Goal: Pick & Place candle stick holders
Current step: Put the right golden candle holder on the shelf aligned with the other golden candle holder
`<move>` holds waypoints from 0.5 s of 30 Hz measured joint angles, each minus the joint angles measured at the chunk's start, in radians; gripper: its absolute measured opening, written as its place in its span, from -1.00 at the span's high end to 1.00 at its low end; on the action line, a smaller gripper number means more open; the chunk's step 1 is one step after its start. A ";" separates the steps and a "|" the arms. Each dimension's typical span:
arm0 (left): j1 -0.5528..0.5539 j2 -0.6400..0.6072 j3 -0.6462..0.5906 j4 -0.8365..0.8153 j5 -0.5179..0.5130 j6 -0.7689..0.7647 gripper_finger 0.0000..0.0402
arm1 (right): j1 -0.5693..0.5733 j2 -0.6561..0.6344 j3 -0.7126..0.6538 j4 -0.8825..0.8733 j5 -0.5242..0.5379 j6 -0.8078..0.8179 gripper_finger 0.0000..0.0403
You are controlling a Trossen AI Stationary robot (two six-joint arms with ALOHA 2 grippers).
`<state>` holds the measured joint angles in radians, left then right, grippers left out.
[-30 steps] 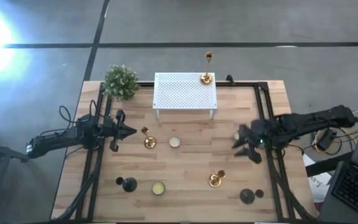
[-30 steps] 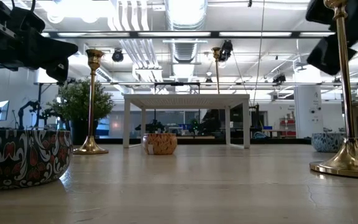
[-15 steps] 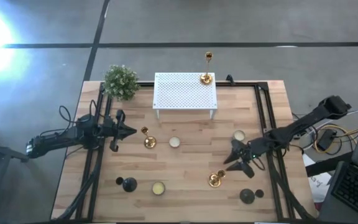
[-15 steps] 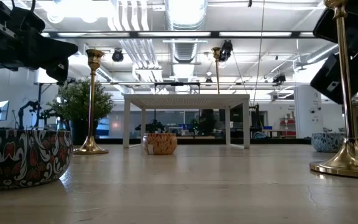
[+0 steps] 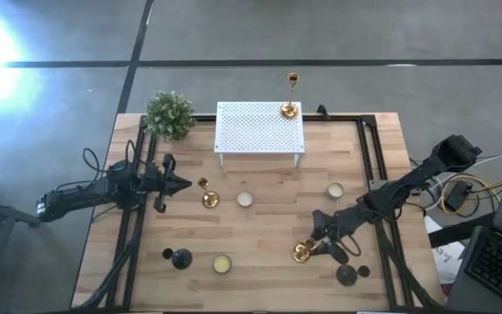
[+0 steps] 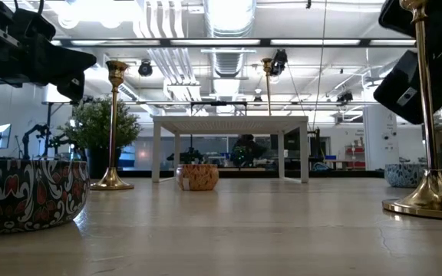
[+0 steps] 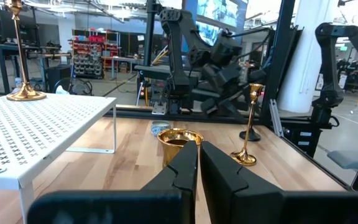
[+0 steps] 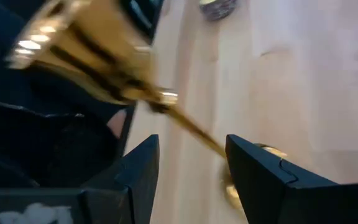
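A gold candlestick stands on its round base at the table's near right. My right gripper is open, with one finger on each side of its stem below the cup top, not closed on it. A second gold candlestick stands left of centre. My left gripper is shut just left of it, with the cup top right beyond its fingertips. A third gold candlestick stands on the white rack. Two black dome-based holders stand near the front edge.
Three low candle tins sit on the wooden table. A small potted plant stands at the far left corner. Black frame rails run along both sides. The table's middle is bare wood.
My right gripper has moved toward the table's near edge and to the left, down to the near-right gold candlestick, and its open fingers now stand on either side of the stem. The candlestick has stayed in place.
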<state>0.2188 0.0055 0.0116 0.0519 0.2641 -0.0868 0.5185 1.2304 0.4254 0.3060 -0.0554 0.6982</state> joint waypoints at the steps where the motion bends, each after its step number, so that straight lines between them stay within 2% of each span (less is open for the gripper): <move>1: 0.000 0.000 0.000 0.000 0.000 0.000 0.88 | 0.002 0.016 0.015 -0.001 -0.002 -0.003 0.11; 9: 0.000 0.000 0.000 0.000 0.000 0.000 0.88 | 0.005 0.102 0.107 -0.021 0.002 -0.100 0.21; 12: 0.000 0.000 0.000 0.000 0.000 0.000 0.88 | 0.005 0.117 0.129 -0.049 0.014 -0.125 0.32; 15: 0.000 0.000 0.000 0.000 0.000 0.000 0.88 | 0.005 0.119 0.145 -0.098 0.037 -0.134 0.55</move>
<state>0.2190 0.0055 0.0116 0.0521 0.2638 -0.0868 0.5236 1.3498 0.5705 0.2077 -0.0180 0.5639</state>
